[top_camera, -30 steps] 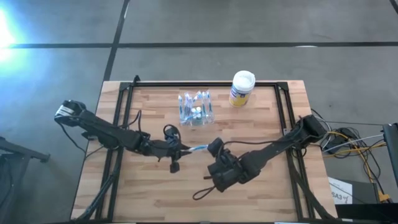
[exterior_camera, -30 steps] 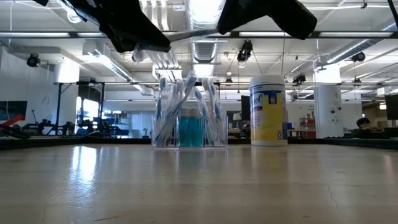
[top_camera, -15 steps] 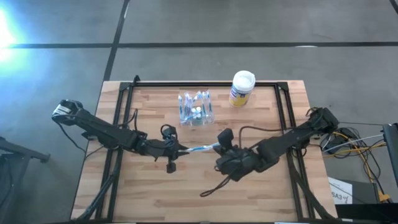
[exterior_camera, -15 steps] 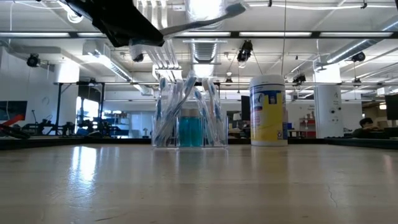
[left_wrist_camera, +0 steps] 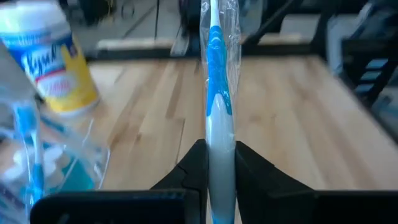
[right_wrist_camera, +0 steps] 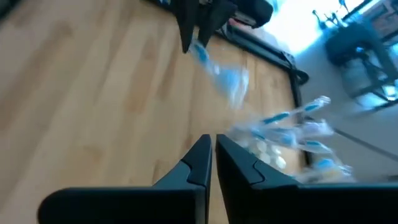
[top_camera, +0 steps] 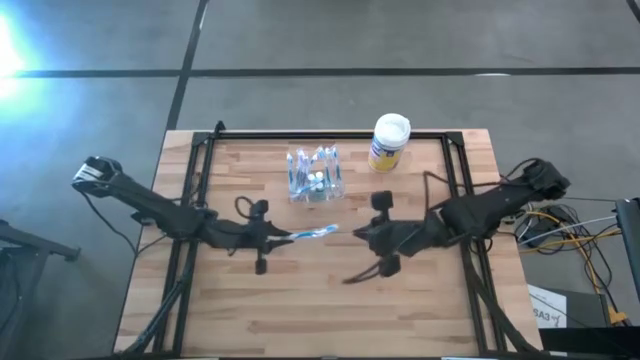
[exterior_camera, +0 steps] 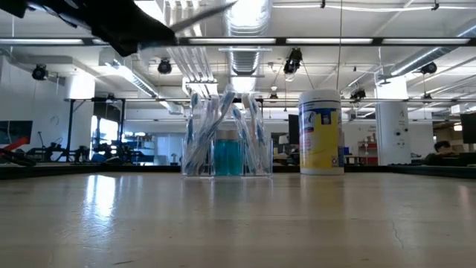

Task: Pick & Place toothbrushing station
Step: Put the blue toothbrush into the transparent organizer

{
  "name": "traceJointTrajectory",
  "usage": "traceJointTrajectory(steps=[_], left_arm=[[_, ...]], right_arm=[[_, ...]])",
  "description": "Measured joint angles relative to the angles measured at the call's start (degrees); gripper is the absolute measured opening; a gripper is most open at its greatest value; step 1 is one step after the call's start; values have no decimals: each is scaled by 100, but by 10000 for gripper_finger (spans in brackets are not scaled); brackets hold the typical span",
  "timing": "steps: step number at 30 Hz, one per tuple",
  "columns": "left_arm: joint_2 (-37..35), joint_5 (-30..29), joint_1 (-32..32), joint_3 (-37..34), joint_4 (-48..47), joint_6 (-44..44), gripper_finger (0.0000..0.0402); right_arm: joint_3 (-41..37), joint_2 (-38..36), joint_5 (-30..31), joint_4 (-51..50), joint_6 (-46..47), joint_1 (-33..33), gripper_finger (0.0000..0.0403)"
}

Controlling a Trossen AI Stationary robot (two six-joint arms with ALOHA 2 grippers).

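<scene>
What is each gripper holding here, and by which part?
The left gripper grips a wrapped blue-and-white toothbrush by its handle end, head pointing away. The right gripper is shut on nothing.

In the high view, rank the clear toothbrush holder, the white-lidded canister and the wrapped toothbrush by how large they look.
1. Clear toothbrush holder, the widest footprint.
2. White-lidded canister, somewhat smaller from above.
3. Wrapped toothbrush, held in the left gripper: about as long as the holder but very thin, and raised nearer the camera, so unsure.
</scene>
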Motion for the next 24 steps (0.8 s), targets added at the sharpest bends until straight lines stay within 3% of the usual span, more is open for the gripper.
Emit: traceJointTrajectory(steps=[8, 15, 20, 24], left_arm=[[-718, 174, -207, -999, 1786, 972, 49], [-338, 707, -209, -1325, 3501, 1848, 49], [253, 816, -209, -1159, 4137, 2314, 49], [843, 819, -207, -806, 4443, 2690, 49]], right_arm=[[-2149, -1035, -1694, 3292, 13, -587, 95], [-3737, -1036, -2836, 6571, 369, -979, 186], [-4260, -654, -3035, 8382, 784, -1073, 237], [-4295, -284, -3031, 9157, 808, -1125, 265]])
